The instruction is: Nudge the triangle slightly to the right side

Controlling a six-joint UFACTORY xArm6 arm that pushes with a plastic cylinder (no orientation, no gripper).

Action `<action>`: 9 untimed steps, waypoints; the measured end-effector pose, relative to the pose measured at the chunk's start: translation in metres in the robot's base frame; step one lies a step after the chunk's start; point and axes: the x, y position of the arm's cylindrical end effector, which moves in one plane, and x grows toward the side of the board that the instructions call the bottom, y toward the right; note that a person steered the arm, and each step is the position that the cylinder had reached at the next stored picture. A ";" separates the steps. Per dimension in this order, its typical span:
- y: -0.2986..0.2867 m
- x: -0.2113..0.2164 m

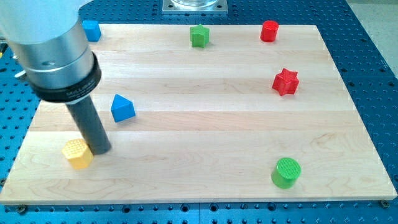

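The blue triangle (122, 107) lies on the wooden board (205, 137) at the view's left, near mid-height. My tip (101, 149) rests on the board below and a little left of the triangle, a short gap away from it. The tip sits right beside the yellow block (78, 154), at that block's right edge; I cannot tell if they touch. The rod and the arm's grey body rise toward the view's top left.
A blue block (92, 30) sits at the top left, partly behind the arm. A green star (199, 35) and a red cylinder (269, 30) lie along the top edge. A red star (286, 81) is at the right; a green cylinder (286, 172) at the bottom right.
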 end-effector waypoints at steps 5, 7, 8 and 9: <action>-0.015 -0.086; 0.048 -0.096; 0.080 -0.096; 0.086 -0.096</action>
